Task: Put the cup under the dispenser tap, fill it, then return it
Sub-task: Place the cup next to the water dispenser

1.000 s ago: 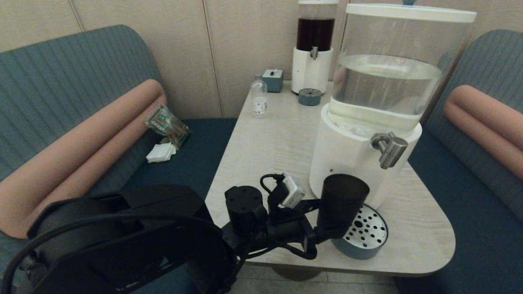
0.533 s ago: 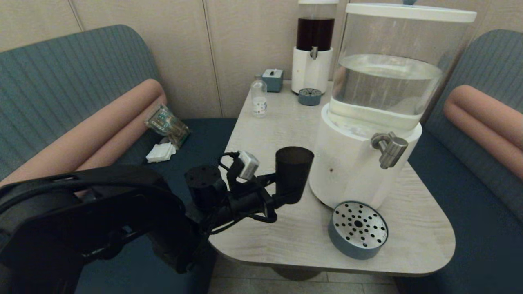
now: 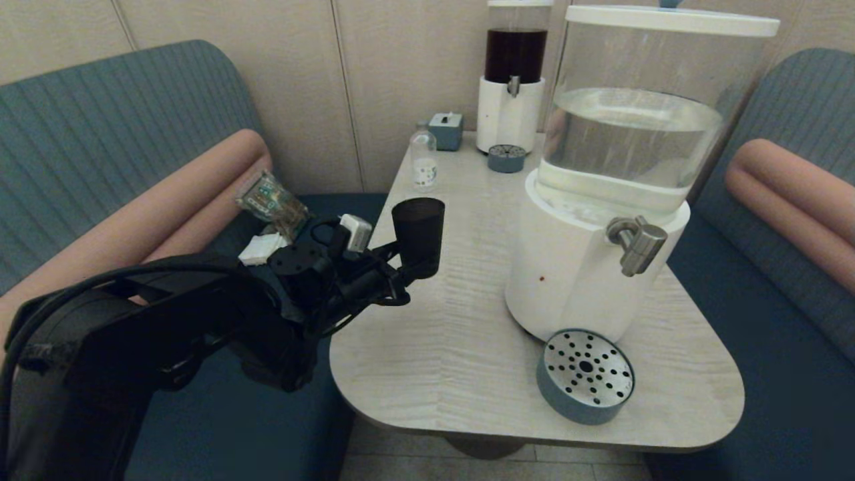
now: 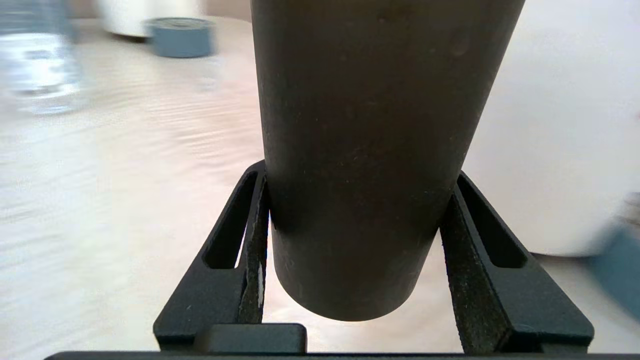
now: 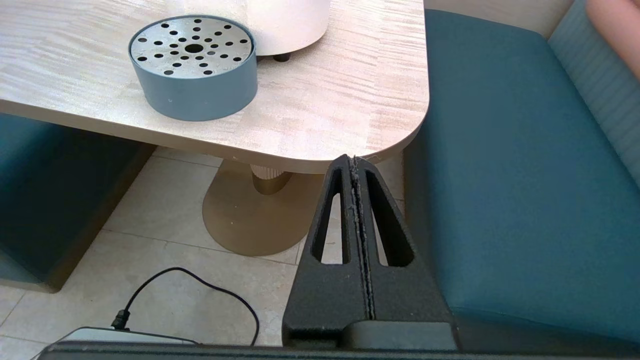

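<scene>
The black cup [image 3: 418, 227] is held upright just above the left side of the table [image 3: 467, 374], with my left gripper [image 3: 419, 268] shut on its lower part. In the left wrist view the cup [image 4: 365, 125] fills the space between both fingers [image 4: 255, 235], its base off the wood. The steel dispenser tap [image 3: 636, 244] juts from the white-based clear-water dispenser [image 3: 574, 267], well to the cup's right. Under the tap sits a round perforated drip tray [image 3: 586, 375] with nothing on it. My right gripper [image 5: 355, 161] hangs shut below the table's near right corner.
At the table's far end stand a dark-liquid dispenser [image 3: 513, 87], a small drip tray [image 3: 506, 158], a small clear bottle [image 3: 423, 160] and a grey-blue box [image 3: 446, 130]. Teal benches flank the table; a packet [image 3: 270, 199] and napkins lie on the left one.
My left gripper has carried the cup from the drip tray under the tap leftward and farther back, to the table's left side. The right arm has not moved.
</scene>
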You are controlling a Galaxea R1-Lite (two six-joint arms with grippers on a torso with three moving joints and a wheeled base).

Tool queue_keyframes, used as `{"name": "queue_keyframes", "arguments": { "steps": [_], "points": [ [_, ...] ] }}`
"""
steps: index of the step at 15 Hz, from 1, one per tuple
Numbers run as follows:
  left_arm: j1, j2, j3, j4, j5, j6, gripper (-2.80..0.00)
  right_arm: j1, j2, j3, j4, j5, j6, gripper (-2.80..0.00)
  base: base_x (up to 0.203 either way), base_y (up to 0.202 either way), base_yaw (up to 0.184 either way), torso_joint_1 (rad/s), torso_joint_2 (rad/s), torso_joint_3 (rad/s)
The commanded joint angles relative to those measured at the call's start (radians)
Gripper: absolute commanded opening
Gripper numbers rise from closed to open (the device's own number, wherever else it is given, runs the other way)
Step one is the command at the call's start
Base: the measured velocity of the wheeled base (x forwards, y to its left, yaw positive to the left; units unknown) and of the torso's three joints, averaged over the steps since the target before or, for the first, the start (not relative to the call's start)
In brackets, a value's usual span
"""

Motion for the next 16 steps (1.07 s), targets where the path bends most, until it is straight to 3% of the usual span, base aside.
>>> {"name": "queue_keyframes", "arguments": {
  "steps": [1,7,16],
  "points": [
    [0.029,0.082,-0.076,-0.008,0.013,-0.008,-2.80,0.000,-0.001,0.000,0.001,0.001,-0.001,-2.80,0.000,0.000,0.000,0.000,0.00,0.000],
    [0.100,0.225,-0.260,-0.008,0.063,-0.024,-2.80,0.000,-0.001,0.000,0.001,0.001,-0.001,-2.80,0.000,0.000,0.000,0.000,0.00,0.000],
    [0.118,0.345,-0.351,-0.008,0.063,-0.029,-2.80,0.000,-0.001,0.000,0.001,0.001,-0.001,-2.80,0.000,0.000,0.000,0.000,0.00,0.000]
  ]
}}
